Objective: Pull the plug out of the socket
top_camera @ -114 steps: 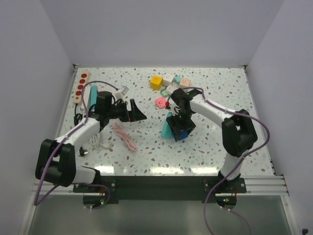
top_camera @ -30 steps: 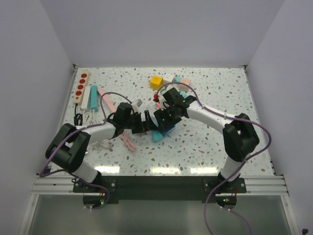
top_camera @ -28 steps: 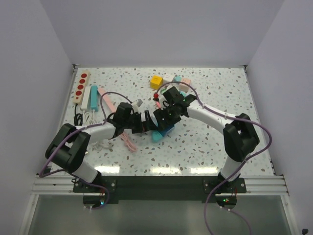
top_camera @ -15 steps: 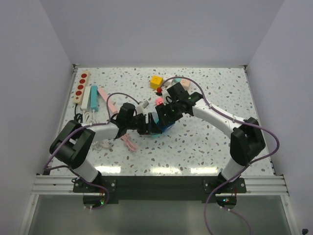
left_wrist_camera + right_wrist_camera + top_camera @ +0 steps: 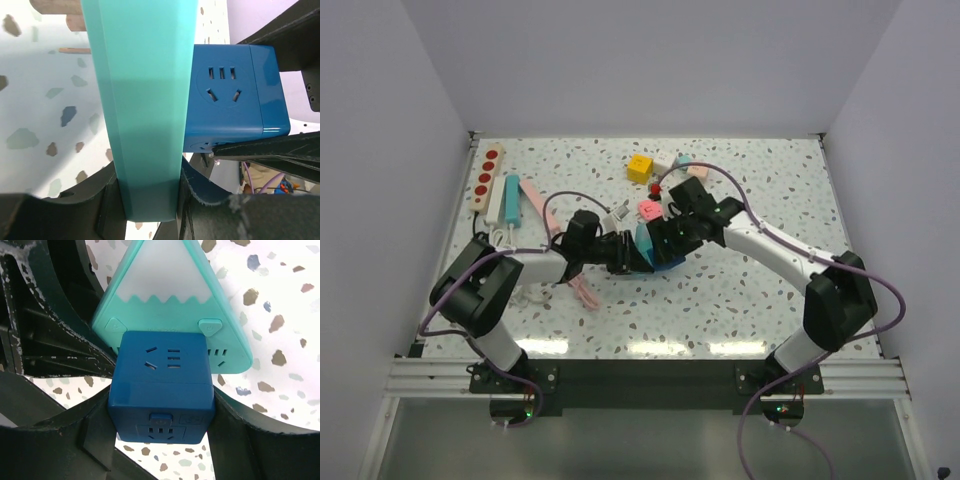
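Presently: left gripper (image 5: 149,197), fingers pressed on the flat sides of the teal plug (image 5: 142,100). Right gripper (image 5: 161,427), clamped around the blue socket (image 5: 161,375). Plug seated in socket, over mid-table (image 5: 740,300), between both arms.

plug (image 5: 145,100) cut off at top edge, junction w/ socket (image 5: 230,95) hidden.
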Action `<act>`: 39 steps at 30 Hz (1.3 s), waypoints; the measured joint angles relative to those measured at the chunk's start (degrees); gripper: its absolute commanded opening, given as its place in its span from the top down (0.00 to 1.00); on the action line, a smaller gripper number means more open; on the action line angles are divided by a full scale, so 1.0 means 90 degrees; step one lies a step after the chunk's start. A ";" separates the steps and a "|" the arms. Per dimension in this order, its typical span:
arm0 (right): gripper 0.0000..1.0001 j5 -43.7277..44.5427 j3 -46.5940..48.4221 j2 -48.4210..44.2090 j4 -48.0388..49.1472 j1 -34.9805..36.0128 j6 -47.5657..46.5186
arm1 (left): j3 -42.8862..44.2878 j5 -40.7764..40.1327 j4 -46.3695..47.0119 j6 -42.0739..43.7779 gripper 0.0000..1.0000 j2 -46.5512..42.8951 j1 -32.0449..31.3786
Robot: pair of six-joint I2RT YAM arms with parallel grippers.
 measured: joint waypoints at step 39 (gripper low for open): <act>1.00 0.1921 -0.0549 -0.2395 -0.0172 -0.0265 0.1197 | 0.1054 -0.2208 -0.1991 0.0335 1.00 -0.0087 0.0185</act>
